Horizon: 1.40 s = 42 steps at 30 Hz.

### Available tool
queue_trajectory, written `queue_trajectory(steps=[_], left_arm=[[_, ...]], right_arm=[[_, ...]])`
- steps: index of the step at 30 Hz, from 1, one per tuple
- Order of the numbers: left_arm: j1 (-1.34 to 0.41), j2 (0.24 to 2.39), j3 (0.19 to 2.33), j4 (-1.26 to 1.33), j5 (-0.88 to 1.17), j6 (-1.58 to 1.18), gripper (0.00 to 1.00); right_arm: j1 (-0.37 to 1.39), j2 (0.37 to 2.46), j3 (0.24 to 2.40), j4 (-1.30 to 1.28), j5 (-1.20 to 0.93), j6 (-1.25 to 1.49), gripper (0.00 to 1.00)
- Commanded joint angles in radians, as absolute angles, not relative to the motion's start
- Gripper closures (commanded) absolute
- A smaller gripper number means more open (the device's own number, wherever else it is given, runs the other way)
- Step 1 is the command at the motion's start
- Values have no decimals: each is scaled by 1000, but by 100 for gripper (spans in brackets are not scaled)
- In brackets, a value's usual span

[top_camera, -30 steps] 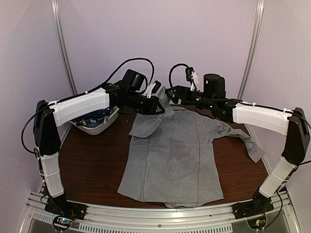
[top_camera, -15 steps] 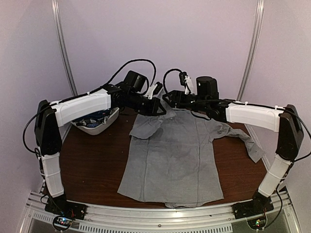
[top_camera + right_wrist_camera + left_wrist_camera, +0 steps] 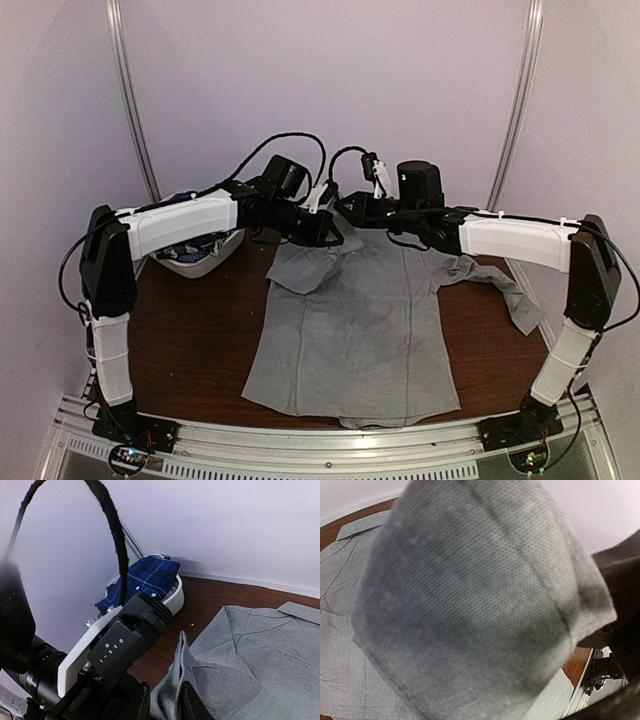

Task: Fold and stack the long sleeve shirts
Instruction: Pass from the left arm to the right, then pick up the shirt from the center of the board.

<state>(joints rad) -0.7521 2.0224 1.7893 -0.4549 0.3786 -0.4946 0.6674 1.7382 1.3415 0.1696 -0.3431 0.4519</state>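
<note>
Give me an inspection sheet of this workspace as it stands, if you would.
Surface: brown table.
Job's things: grey shirt spread flat, one sleeve bunched by the collar, the other trailing right; plaid shirt in the basket.
Clutter: white basket, back left.
Grippers: left gripper pinches lifted grey cloth; right gripper close beside it, jaws closing on the same cloth.
Cables: black cables arch above both wrists.
Surroundings: pale walls; metal rail at the near edge.
</note>
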Motion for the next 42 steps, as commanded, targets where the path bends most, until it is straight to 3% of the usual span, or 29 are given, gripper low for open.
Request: queue_trajectory(steps=[1,6,9,13,18,26,32,42], left_arm=[[-755,2020,1782,-404,379,-478,94],[-756,2002,1754,-389,352,-484,88],[-755,1981,1727,-363,338,-488,77],[-755,1941,1694,-373,307,-490,54],[-752,1796,1521,-387,251,-511,43],[-749,1541,1116,-481,214,-614,43],[-754,1381,862,-539,225,-736,50],[-907,1321,684,-592,224,-881,56]], right_arm=[[672,1748,1330,191,-343,462,84],[672,1744,1330,185,-331,468,100],[671,1737,1326,181,-317,469,100],[671,1728,1323,160,-273,469,100],[655,1705,1313,108,-191,455,100],[622,1673,1294,45,-148,437,100],[617,1664,1314,15,-150,422,100],[618,1640,1317,-18,-149,408,100]])
